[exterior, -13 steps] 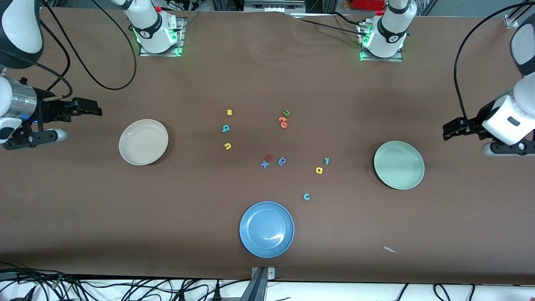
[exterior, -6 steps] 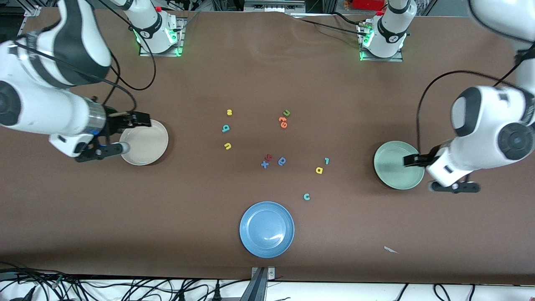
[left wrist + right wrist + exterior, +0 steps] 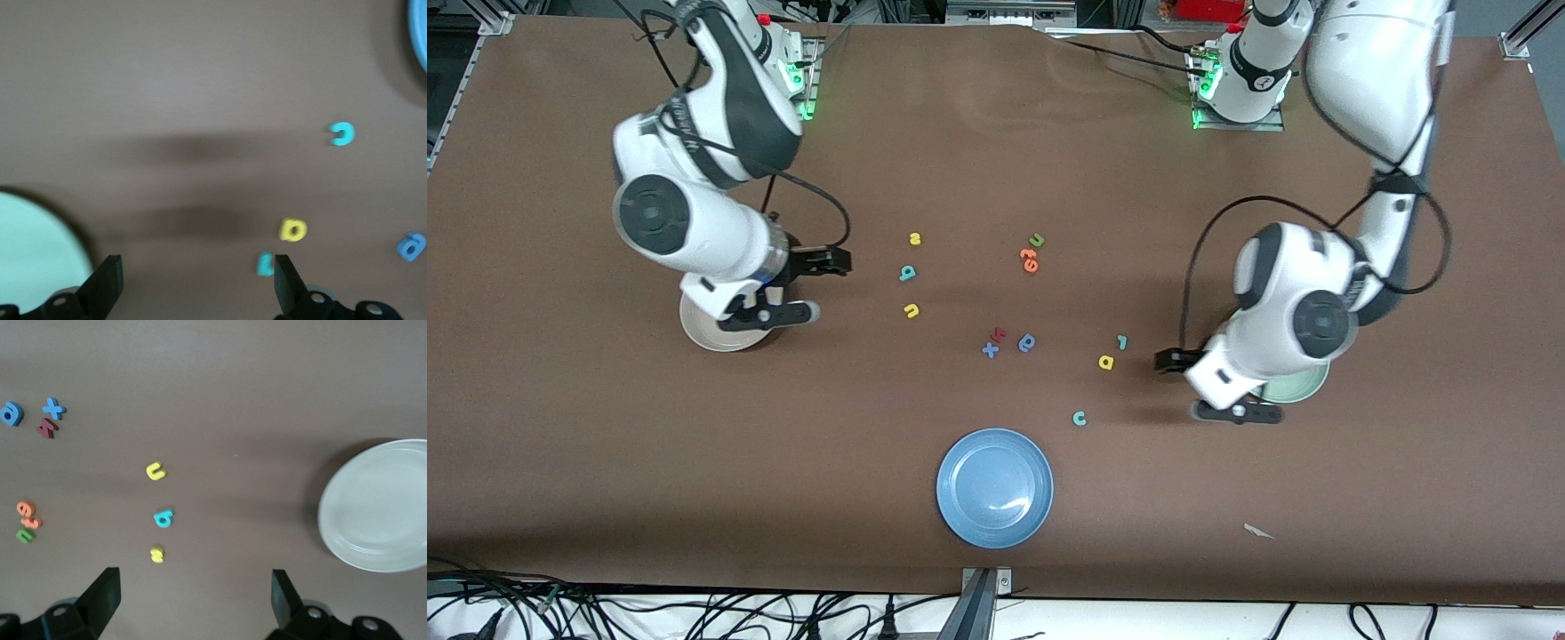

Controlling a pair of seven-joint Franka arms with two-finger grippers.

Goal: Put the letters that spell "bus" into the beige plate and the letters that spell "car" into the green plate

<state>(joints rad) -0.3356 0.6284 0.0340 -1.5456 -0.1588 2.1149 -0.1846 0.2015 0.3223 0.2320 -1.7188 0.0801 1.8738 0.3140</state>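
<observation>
Seeing both grippers, left gripper and right gripper, gaping and empty; I'd pinch mid-frame teal c edgewise (featherlight foam, squashy).

Matt brown table; glossy blue plate; smooth beige plate; matt foam-like letters.

Tabletop: plain dark brown. Beige plate: cream-beige. Green plate: pale mint. Blue plate: mid blue. Letters: teal b, yellow u, yellow s, teal c, yellow a, teal r, green u, orange letters, blue x, dark red letter, blue round letter. Arms: white with black joints; fingers black.
</observation>
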